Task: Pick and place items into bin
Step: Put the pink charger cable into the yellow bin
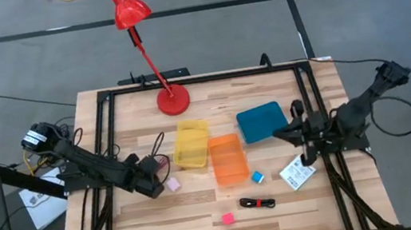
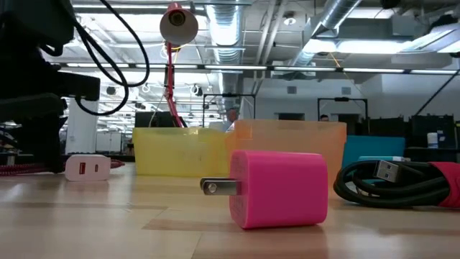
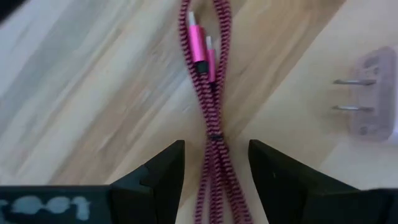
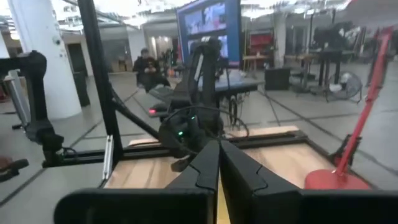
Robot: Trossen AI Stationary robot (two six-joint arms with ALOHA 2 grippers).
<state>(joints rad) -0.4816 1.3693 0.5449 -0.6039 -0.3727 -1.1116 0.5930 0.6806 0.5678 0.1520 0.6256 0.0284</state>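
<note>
My left gripper (image 1: 153,180) (image 3: 216,149) is open and low over the table. Its fingers stand on either side of the maroon cord (image 3: 211,93) (image 1: 160,161) without touching it; the cord lies flat on the wood. The pale pink cube (image 1: 172,184) (image 3: 375,93) lies just beside it. My right gripper (image 1: 280,131) (image 4: 219,150) is shut on nothing, held above the table by the blue bin (image 1: 260,121). The blue cube (image 1: 257,177), hot pink cube (image 1: 227,218) (image 2: 280,188), black-and-red cable bundle (image 1: 258,202) (image 2: 402,181) and white printed packet (image 1: 298,174) lie on the table.
A yellow bin (image 1: 191,143) and an orange bin (image 1: 228,158) stand side by side at the table's middle. A red desk lamp has its base (image 1: 174,100) near the far edge. A black frame (image 1: 108,137) runs around the tabletop. Bare wood lies toward the near edge.
</note>
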